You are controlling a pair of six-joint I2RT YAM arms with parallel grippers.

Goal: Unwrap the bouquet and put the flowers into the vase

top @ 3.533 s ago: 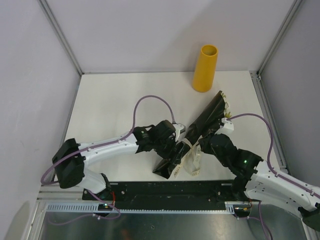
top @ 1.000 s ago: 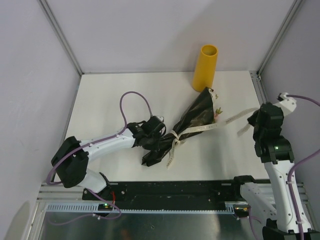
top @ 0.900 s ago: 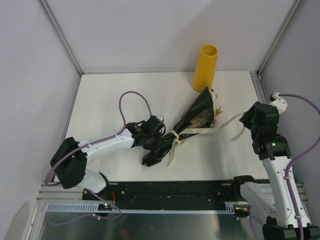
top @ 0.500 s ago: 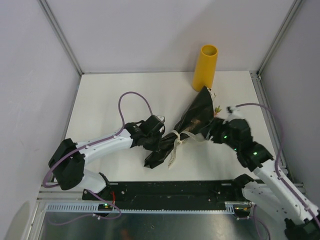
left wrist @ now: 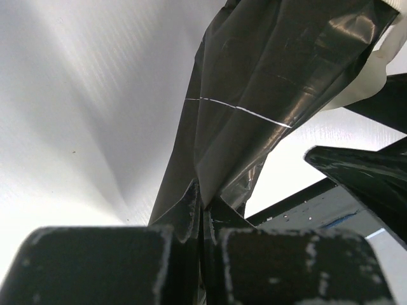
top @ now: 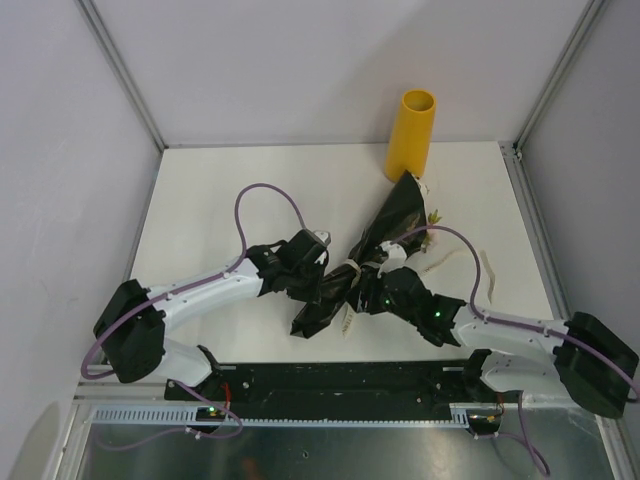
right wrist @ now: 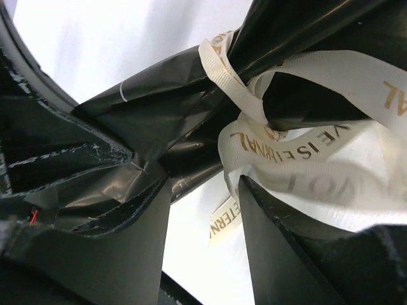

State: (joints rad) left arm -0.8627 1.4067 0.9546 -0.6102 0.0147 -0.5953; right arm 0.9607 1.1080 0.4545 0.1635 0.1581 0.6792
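Wrapped bouquet (top: 385,240) lying flat, left gripper (left wrist: 202,213) pinching its black wrap, right gripper (right wrist: 205,184) spread at the ribbon (right wrist: 305,159) — vase (top: 412,135) upright beyond.

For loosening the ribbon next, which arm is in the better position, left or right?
Probably the right. The right gripper is open just at the ribbon knot, while the left gripper is shut on the bouquet wrapping, steadying it.
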